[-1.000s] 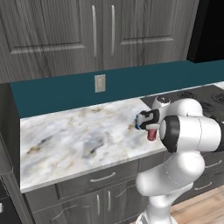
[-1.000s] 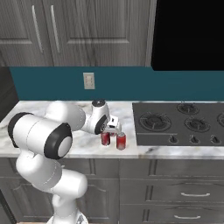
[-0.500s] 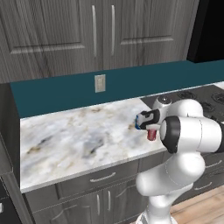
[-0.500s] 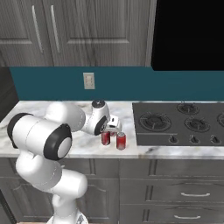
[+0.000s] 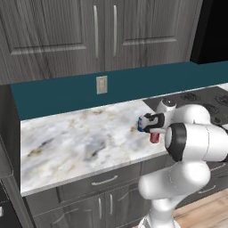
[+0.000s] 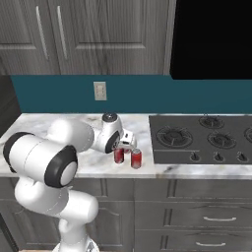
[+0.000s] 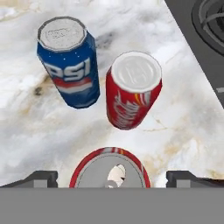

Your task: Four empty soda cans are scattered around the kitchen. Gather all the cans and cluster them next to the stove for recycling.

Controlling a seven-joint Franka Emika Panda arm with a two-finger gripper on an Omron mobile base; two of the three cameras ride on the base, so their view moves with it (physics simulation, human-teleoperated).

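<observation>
A: Item one, the claw [image 7: 112, 177]?
B: Jaws spread wide, one tip on each side of a red can [image 7: 110, 169] standing directly beneath it; the tips are apart from the can, nothing gripped.

A: Other cans?
B: In the hand view, a blue can [image 7: 70, 61] at 11 o'clock and a second red can [image 7: 132, 89] at 1 o'clock, both upright, near each other, on the marble table [image 7: 30, 127]. Three cans clustered.

A: The stove [image 6: 206, 140]?
B: Just beside the cluster, at 3 o'clock in the right base view.

A: Step in hand?
B: Judged as release of the third can beside the stove. One can remains to be found.

A: Next move?
B: Likely a straight lift clear of the can top, without knocking its neighbours.
</observation>
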